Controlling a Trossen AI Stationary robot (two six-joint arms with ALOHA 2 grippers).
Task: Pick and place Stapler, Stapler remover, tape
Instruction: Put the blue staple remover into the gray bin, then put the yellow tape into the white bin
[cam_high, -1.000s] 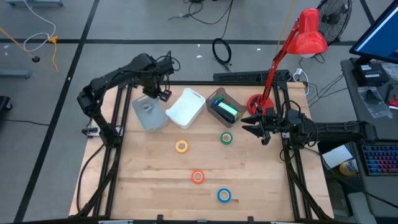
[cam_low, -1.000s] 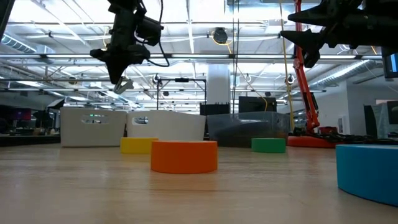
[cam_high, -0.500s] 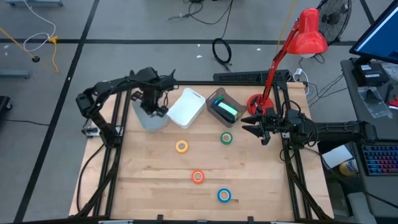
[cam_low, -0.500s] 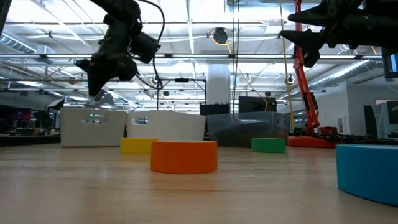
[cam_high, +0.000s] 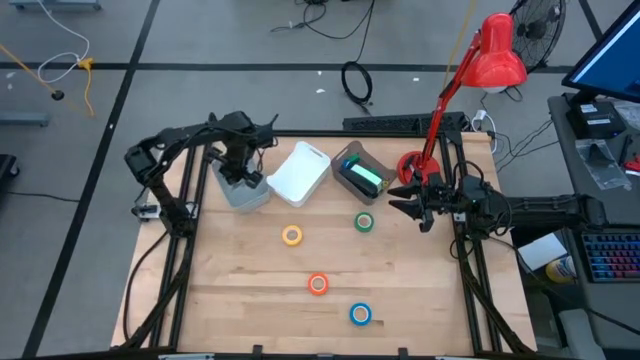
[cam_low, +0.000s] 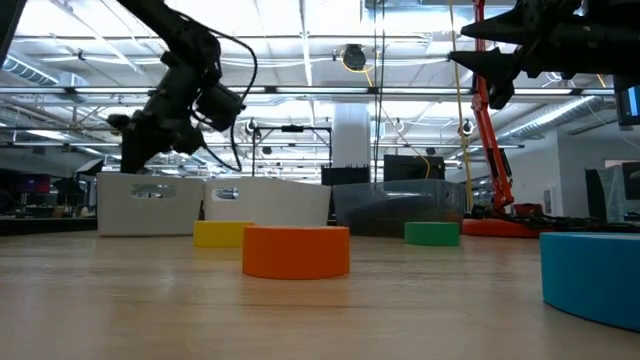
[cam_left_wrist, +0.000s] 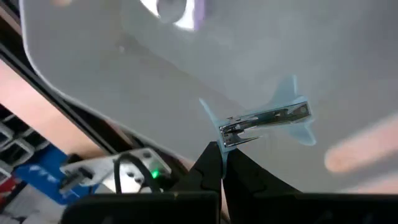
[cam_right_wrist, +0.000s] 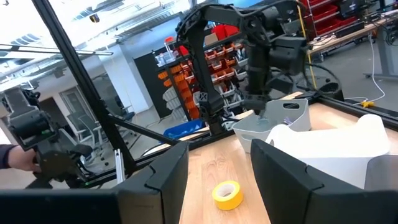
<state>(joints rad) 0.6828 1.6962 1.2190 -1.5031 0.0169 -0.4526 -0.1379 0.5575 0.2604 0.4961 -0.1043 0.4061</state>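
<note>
The left gripper (cam_high: 240, 172) hangs over the grey bin (cam_high: 243, 186) at the table's far left, its fingers pressed together on the staple remover (cam_left_wrist: 264, 121), which dangles from the tips above the bin's floor. To finish the step well, it should come lower inside the walls and only then part the fingers, so the small tool drops flat instead of bouncing out — a judgement, not a thing seen. The right gripper (cam_high: 412, 206) waits near the red lamp's base (cam_high: 410, 165), jaws apart and empty. Just beside the grey bin sits a white bin (cam_high: 299, 172), then a dark bin (cam_high: 360, 172) with something green inside. Four tape rolls lie loose on the wood — yellow (cam_high: 292, 235), green (cam_high: 364, 222), orange (cam_high: 318, 284), blue (cam_high: 360, 314) — well clear of the drop.
</note>
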